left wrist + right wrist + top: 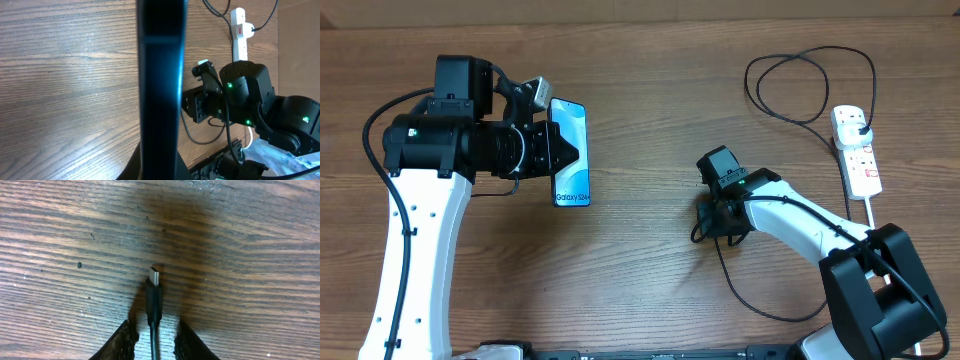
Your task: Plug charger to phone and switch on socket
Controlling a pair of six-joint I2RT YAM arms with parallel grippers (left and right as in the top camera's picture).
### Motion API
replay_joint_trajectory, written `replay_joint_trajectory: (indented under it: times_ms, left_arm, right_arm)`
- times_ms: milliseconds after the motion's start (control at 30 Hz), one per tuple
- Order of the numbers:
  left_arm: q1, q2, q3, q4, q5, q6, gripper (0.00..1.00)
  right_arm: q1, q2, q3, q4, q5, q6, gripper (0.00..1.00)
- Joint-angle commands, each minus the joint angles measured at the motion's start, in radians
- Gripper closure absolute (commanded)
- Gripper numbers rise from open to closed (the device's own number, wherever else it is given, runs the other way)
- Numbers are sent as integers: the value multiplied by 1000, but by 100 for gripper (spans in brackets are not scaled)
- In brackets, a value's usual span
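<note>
My left gripper (546, 150) is clamped tight on the phone (570, 152) at the 9 o'clock side of the table (650, 80) in the overhead view. The blue-teal screen faces up and the "Galaxy S24" end points to 6 o'clock. From my left wrist the phone (160, 75) shows only as a dark, edge-on bar running from 12 to 6 o'clock.

My right gripper (713, 215) points down at the wood near the middle of the table, a little toward 4 o'clock. In the right wrist view my fingers (122, 342) stand slightly apart with the charger (154, 305) lying between them. Bare table shows on either side of the cable, so I am not pinching it. Its connector tip (155, 275) points to 12 o'clock, just past my fingertips.

Overhead, the socket (857, 150) lies at 3 o'clock, well apart from the phone. The charger's white plug (861, 126) sits in its 12 o'clock end, the cable loops out toward 1 o'clock, and the white cord (869, 210) leaves its 6 o'clock end
</note>
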Motion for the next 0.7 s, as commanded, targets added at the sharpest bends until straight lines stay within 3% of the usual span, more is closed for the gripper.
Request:
replay_joint_trajectory:
  times_ms: [0, 367, 500, 667]
  left_arm:
    - [-3, -5, 8, 9, 20, 22, 96]
    - [-3, -5, 8, 12, 20, 22, 96]
    - [-3, -5, 8, 19, 23, 21, 96]
    - [8, -8, 8, 93, 172, 22, 96]
  right_arm:
    - [-1, 48, -27, -5, -29, 4, 73]
    - [-1, 48, -27, -13, -29, 4, 87]
    - [-1, 48, -27, -2, -30, 4, 96]
    - [-18, 10, 6, 3, -198, -79, 96]
